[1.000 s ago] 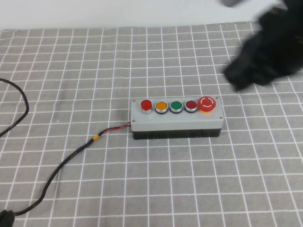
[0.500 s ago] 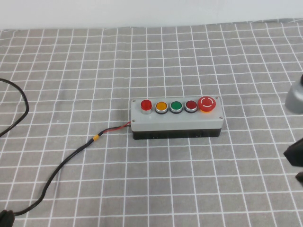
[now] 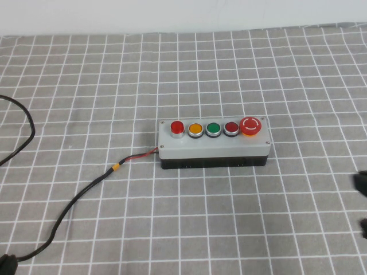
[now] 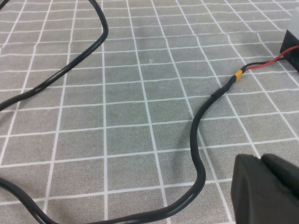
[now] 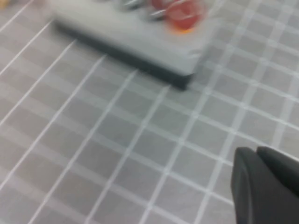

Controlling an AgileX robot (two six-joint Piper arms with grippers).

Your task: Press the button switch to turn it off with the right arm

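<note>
Button switch (image 3: 177, 126) unobstructed — right hand (image 3: 361, 206) apparently table-edge, left hand (image 4: 266, 189) beside cable (image 4: 198, 154)

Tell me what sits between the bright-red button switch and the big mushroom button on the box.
In the high view, between the button switch and the mushroom button sit three buttons in a row: orange button, green button, dark-red button.

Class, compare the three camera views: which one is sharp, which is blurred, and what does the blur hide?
High view: sharp, evenly lit; the small bright-red push button on the grey five-button box is crisp, the right tool barely at the edge. Left wrist view: clear black cable, left tool close. Right wrist view: smeared; buttons unreadable.
</note>
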